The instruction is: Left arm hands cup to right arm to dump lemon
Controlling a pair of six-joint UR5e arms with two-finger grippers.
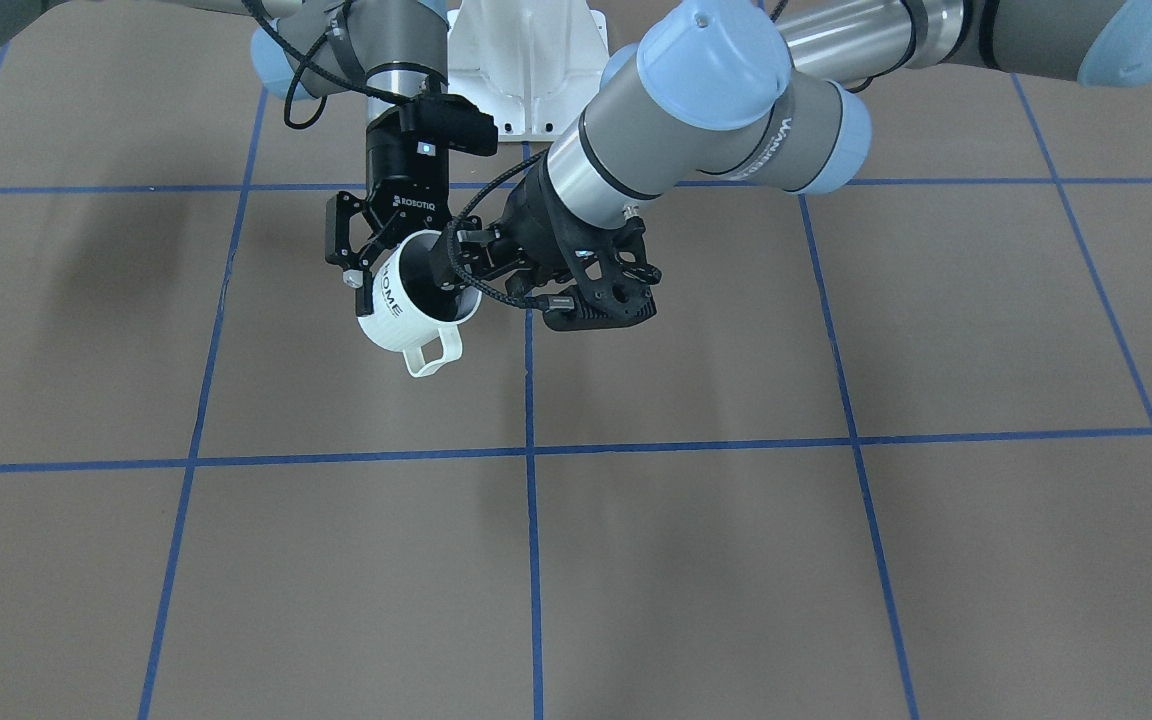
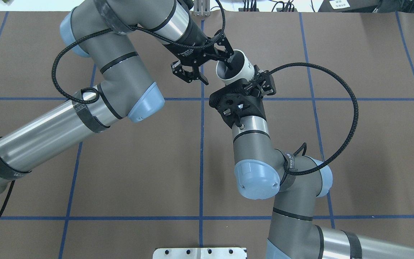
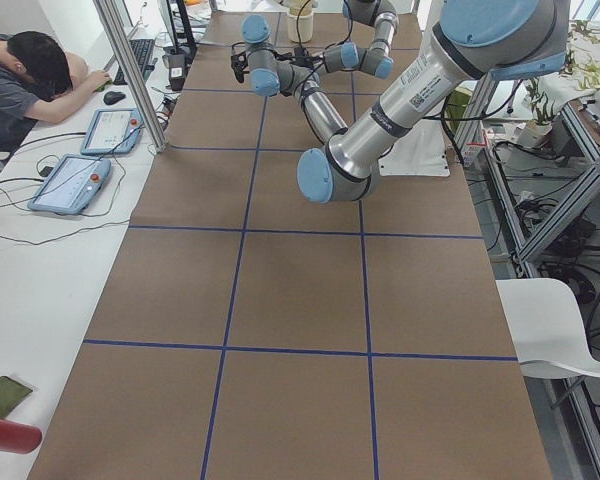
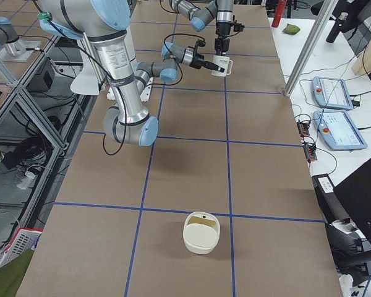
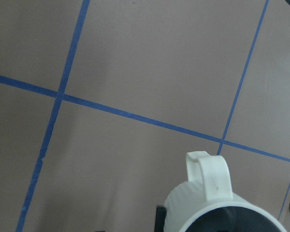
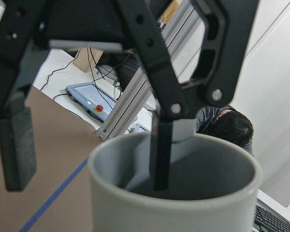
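The cream-white cup [image 1: 401, 325] with "HOME" lettering hangs tilted in the air, handle toward the table's far side. My right gripper [image 1: 391, 265], marked ROBOTIQ, is shut on the cup's body from outside; it also shows in the overhead view [image 2: 248, 77]. My left gripper [image 2: 216, 72] is open: one finger hangs inside the cup's mouth, the other stands apart outside the wall, as the right wrist view shows around the cup [image 6: 174, 212]. The cup's handle shows in the left wrist view [image 5: 208, 179]. The lemon is hidden; the cup's grey inside shows none of it.
A cream basket [image 4: 202, 232] stands on the brown, blue-taped table [image 1: 696, 560] toward the robot's right end. Desks with tablets and a seated person [image 3: 35, 70] lie past the table's far side. Both grippers crowd over the table's far half.
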